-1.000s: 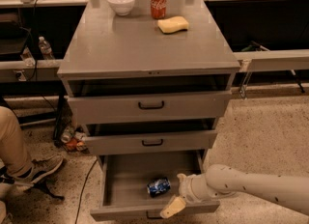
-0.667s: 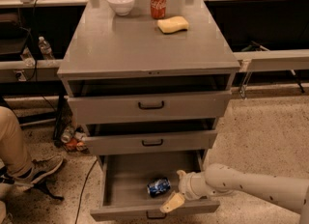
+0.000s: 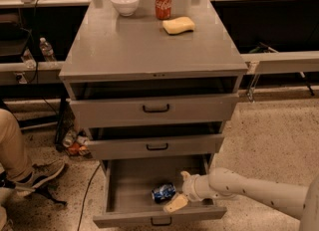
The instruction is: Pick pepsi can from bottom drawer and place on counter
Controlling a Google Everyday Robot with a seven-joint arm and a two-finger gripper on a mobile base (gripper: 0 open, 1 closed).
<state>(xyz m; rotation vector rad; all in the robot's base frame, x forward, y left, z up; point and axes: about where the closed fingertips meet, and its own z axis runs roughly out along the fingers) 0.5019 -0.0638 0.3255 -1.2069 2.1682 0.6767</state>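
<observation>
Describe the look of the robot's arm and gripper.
The arm is a smooth, rounded off-white tube with a ringed wrist joint. Its gripper, in the bottom drawer beside the pepsi can, has two pale tan fingers. No cables show.

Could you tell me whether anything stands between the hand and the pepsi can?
Nothing visible does: the open hand sits in the pulled-out bottom drawer right beside the pepsi can, with only bare drawer floor around them.

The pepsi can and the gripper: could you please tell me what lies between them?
Nothing in the camera view: the open gripper sits close beside the pepsi can in the bottom drawer, no object between.
</observation>
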